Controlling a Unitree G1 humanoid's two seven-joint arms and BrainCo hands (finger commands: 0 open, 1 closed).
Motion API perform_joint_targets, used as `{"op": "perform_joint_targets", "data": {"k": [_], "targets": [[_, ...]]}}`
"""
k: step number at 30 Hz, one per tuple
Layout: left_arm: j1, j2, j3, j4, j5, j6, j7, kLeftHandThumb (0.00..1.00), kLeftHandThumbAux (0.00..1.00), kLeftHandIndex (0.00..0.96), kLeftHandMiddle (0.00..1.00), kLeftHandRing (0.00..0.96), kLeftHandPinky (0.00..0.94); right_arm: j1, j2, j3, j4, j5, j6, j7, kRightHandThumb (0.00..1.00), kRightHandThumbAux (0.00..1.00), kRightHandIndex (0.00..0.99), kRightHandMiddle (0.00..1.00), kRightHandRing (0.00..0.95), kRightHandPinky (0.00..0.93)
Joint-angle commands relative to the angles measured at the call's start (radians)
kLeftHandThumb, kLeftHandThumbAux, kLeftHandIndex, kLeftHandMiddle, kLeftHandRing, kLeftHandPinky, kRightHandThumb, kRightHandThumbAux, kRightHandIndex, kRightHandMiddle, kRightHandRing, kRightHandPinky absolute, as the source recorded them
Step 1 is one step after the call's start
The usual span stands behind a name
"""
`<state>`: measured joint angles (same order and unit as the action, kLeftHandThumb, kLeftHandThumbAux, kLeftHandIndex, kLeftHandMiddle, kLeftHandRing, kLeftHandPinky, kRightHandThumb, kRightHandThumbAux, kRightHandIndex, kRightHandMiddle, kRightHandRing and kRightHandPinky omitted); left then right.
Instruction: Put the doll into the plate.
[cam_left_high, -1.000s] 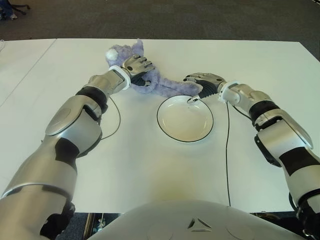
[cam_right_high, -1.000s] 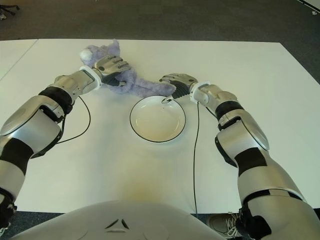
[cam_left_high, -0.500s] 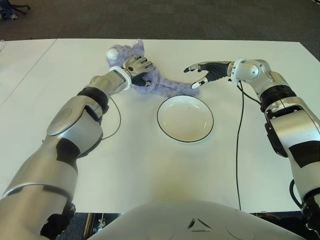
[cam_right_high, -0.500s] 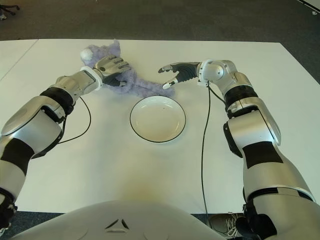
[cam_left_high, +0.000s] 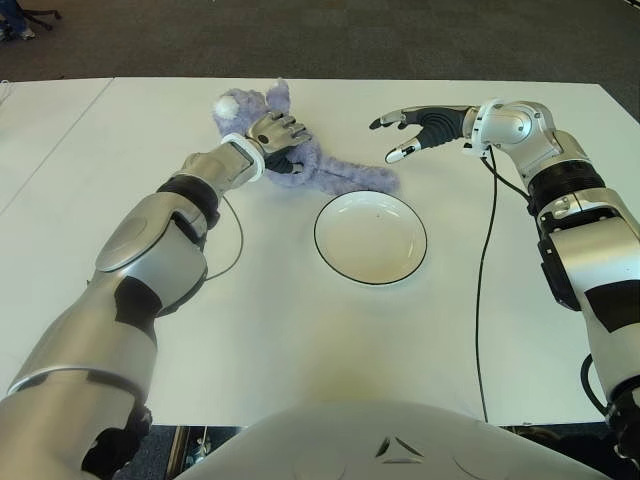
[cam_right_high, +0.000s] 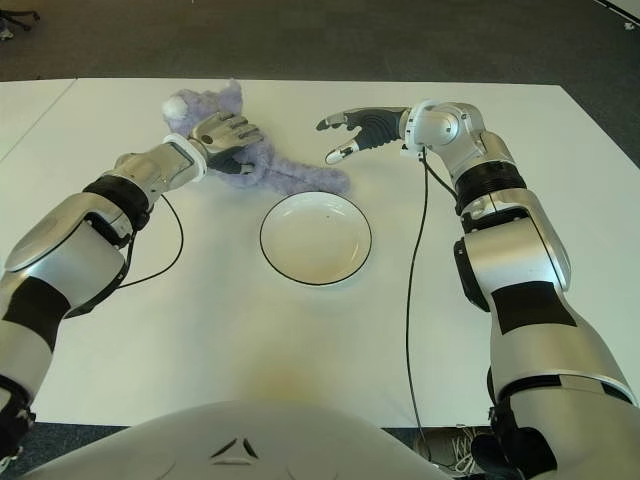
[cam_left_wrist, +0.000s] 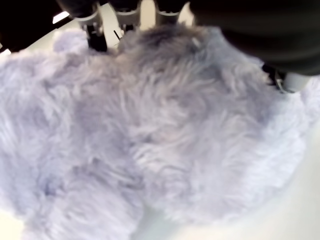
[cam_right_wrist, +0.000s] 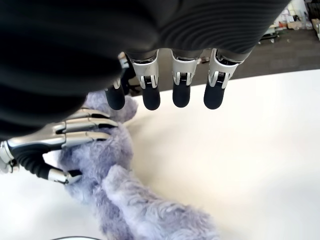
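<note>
Table (cam_left_high: 300, 330): right hand (cam_left_high: 420, 127) lifted off doll (cam_left_high: 320, 170).

White surface (cam_left_high: 300, 330) fills most of both eye views, w/ a seam down its left part where a 2nd white panel (cam_left_high: 40, 130) adjoins. Beyond far edge: dark grey carpet floor (cam_left_high: 400, 40). Chair base w/ castors (cam_left_high: 30, 18) at top left corner. Right wrist view: cluttered room bkgd (cam_right_wrist: 295, 20), details unclear. Even lighting.
</note>
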<state>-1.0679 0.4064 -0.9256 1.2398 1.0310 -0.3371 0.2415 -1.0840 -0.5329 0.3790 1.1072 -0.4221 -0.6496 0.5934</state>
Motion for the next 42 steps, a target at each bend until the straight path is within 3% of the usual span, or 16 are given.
{"op": "perform_joint_targets", "data": {"k": [1,5,11,15,22,34,42], "targets": [[0.061,-0.021,-0.03,0.023,0.027,-0.013,-0.052,0.4,0.176,0.0,0.0,0.0,0.0,0.048,0.014,0.004,0.015,-0.022,0.003,-0.059,0.112,0.35,0.0,0.0,0.0,0.0],[0.062,-0.027,-0.03,0.028,0.027,-0.008,-0.048,0.4,0.175,0.0,0.0,0.0,0.0,0.055,0.024,0.018,0.023,-0.043,-0.001,-0.105,0.117,0.36,0.0,0.0,0.0,0.0],[0.064,-0.038,-0.031,0.039,0.027,-0.005,-0.043,0.408,0.178,0.0,0.0,0.0,0.0,0.099,0.098,0.075,0.086,-0.125,0.021,-0.262,0.114,0.381,0.0,0.0,0.0,0.0],[0.069,-0.047,-0.031,0.041,0.026,-0.01,-0.038,0.413,0.181,0.0,0.0,0.0,0.0,0.118,0.157,0.111,0.16,-0.178,0.068,-0.395,0.112,0.399,0.0,0.0,0.0,0.0],[0.083,-0.061,-0.039,0.04,0.033,-0.009,-0.021,0.403,0.185,0.0,0.0,0.0,0.0,0.115,0.207,0.13,0.218,-0.216,0.128,-0.513,0.107,0.429,0.0,0.0,0.0,0.0],[0.097,-0.041,-0.051,-0.017,0.035,-0.026,-0.011,0.383,0.191,0.0,0.0,0.0,0.0,0.141,0.277,0.143,0.248,-0.245,0.236,-0.607,0.125,0.434,0.0,0.0,0.0,0.0],[0.111,-0.022,-0.056,-0.066,0.032,-0.027,0.007,0.36,0.2,0.0,0.0,0.0,0.0,0.157,0.305,0.137,0.262,-0.245,0.297,-0.621,0.132,0.434,0.0,0.0,0.0,0.005]]}}
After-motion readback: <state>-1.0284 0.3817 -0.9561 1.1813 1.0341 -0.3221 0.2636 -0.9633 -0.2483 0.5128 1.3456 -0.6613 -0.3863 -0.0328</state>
